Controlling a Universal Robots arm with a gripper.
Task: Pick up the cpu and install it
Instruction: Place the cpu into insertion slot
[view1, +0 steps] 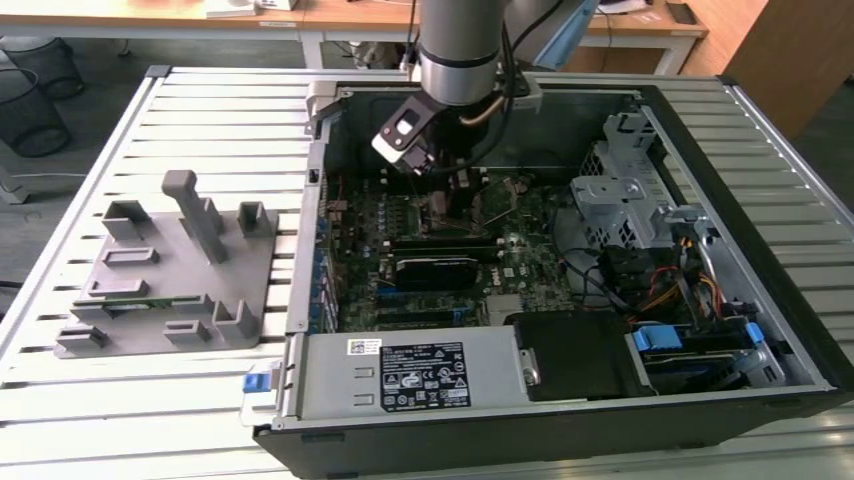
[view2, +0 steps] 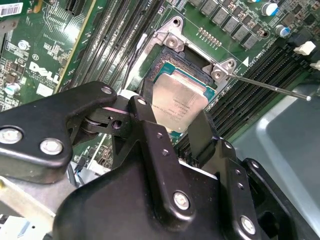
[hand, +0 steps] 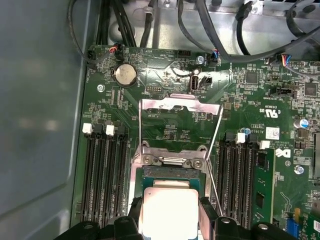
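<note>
Grey plastic holder blocks (view1: 174, 270) are standing on the slatted metal table (view1: 200, 110) at the exterior view's left, just beside the open computer case (view1: 534, 440). Moving rightward, the case is lying on its side with its green motherboard (view1: 534, 255) facing up, and a silver power supply (view1: 400, 372) is sitting along its near edge. The arm (view1: 454, 50) is reaching down into the case over the far part of the board, near a black rectangular block (view1: 434, 268) that is resting on the board. Further to the exterior view's right, a metal drive cage (view1: 621, 190) is sitting among bundled cables.

In the second wrist view, the gripper (view2: 172, 112) is closing narrowly around the cpu (view2: 179, 102), with one black finger (view2: 145, 117) pressing against each of two opposite sides. The chip's silvery top is facing up and it is sitting right at the socket (view2: 172, 45), inside the metal frame; whether it is fully seated I cannot tell. A thin lever rod (view2: 270, 86) is sticking out from the frame's corner.

In the first wrist view, the socket's load plate (hand: 180, 105) is standing open, hinged away from the chip, and dark memory slots (hand: 102, 175) are running along both sides of the socket. A round coin cell (hand: 125, 74) is sitting on the board beyond the plate.
</note>
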